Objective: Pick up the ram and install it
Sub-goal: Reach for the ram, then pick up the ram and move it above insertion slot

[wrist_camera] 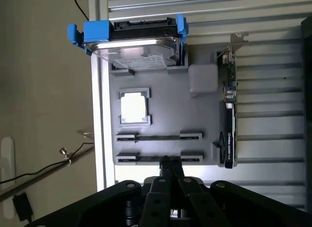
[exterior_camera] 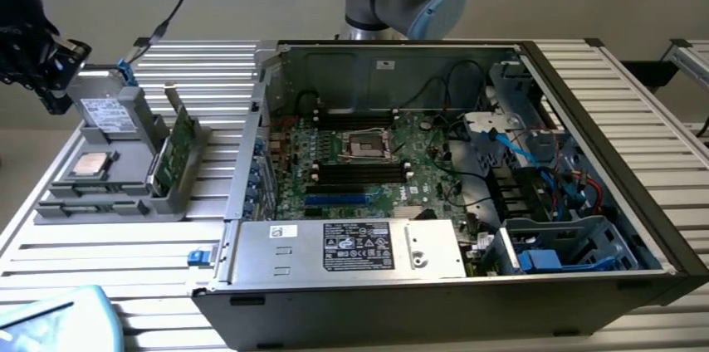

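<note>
While black two-finger gripper (wrist_camera: 170, 161) hangs at exterior view's ten o'clock over grey plastic tray (wrist_camera: 165, 105), fingers (wrist_camera: 165, 169) sit pinched narrow, nothing visible between; silver power-supply box (exterior_camera: 427, 252) label unreadable.

A robotics lab: opened computer case (exterior_camera: 332, 310) and parts fixture (wrist_camera: 165, 105) on slatted aluminium table (exterior_camera: 111, 256).

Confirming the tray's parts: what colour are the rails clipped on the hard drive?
Blue rails on the hard drive, clearest in the wrist view.
</note>
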You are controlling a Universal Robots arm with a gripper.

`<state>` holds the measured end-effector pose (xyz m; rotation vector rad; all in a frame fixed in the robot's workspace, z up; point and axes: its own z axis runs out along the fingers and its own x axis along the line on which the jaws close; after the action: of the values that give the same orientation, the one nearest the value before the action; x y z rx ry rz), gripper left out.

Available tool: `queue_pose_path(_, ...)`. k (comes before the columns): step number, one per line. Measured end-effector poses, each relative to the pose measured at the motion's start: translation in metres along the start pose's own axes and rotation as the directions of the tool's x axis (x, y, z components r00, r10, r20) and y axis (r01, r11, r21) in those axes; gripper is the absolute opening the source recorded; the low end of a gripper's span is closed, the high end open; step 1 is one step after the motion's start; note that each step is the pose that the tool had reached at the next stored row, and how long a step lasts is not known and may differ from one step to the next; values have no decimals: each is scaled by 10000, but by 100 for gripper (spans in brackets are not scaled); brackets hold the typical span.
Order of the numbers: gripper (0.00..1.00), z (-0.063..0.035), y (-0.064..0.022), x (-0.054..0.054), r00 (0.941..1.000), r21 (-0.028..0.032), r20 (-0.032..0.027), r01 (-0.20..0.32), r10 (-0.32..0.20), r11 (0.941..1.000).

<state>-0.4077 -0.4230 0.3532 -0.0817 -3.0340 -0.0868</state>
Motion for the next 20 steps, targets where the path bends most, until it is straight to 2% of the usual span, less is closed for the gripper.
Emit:
queue_pose_path(7,11,40,-57,10,9998,22,-30,205,-205,9998)
queue_pose_path(16,11,73,-83,10,9977,77,-58,676,-676,9977)
queue_pose_path(20,11,74,-83,10,9975,86,-60,699,-699,9975)
